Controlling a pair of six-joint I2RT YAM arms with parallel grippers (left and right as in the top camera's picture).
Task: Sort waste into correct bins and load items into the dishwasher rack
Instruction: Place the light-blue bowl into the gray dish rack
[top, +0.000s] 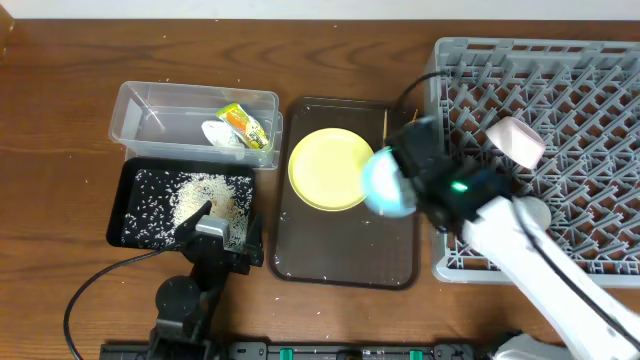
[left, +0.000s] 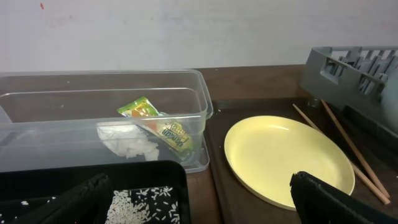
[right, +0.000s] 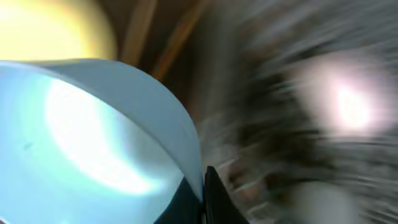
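My right gripper (top: 400, 180) is shut on the rim of the light blue bowl (top: 385, 183), held above the brown tray's right edge beside the grey dishwasher rack (top: 590, 70); the bowl fills the right wrist view (right: 93, 137), which is blurred. The pale yellow plate (top: 328, 168) lies on the tray, with chopsticks (left: 348, 146) to its right. A white bowl (top: 516, 140) sits in the rack. The clear tub (top: 140, 110) holds the snack wrapper (top: 243, 124) and white tissue (top: 222, 135). The black tray (top: 130, 195) holds rice grains (top: 200, 195). My left gripper (top: 212, 232) is open and empty over the black tray's near edge.
The dark brown serving tray (top: 345, 260) lies between the bins and the rack. A black cable (top: 100, 285) runs across the table at the front left. The right arm (top: 540, 260) crosses the rack's front left corner.
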